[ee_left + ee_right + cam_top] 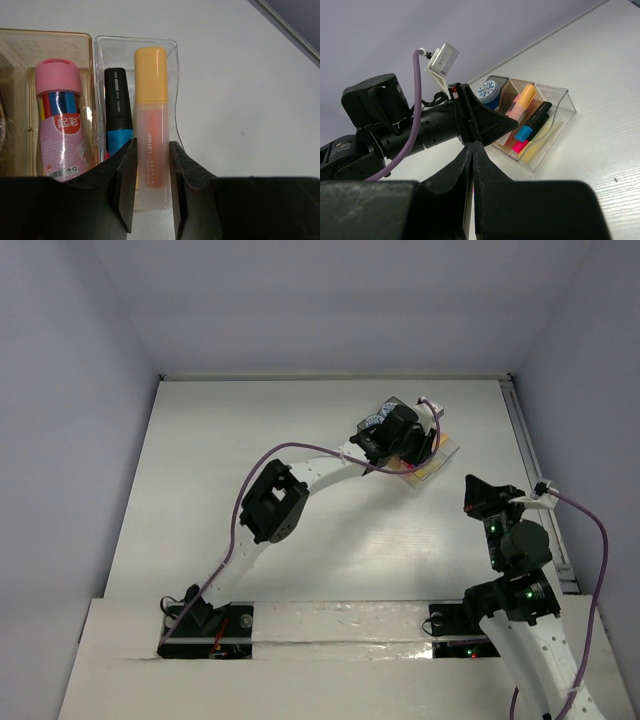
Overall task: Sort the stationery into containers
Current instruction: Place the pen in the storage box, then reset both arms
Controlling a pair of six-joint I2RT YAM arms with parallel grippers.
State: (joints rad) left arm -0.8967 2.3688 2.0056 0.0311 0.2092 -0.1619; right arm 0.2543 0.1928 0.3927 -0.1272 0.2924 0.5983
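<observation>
My left gripper (151,150) is shut on the orange marker (151,100), which it holds lengthwise over the clear tray (172,60). A black-blue marker (118,115) lies in that tray beside it. The pink-topped stick (60,120) rests in the amber tray (50,37). From the right wrist view the orange marker (525,97) is tilted above the containers (560,107), with pink (519,146) and yellow (540,140) markers under the black-blue one. A blue-and-white pot (487,91) sits in the dark tray. My right gripper (472,150) is shut on nothing, held off the table near the trays.
The tray cluster (430,465) stands at the back right of the white table (300,560), under the left wrist. The right arm's gripper (478,490) hangs just right of it. A metal rail (530,460) runs along the table's right edge.
</observation>
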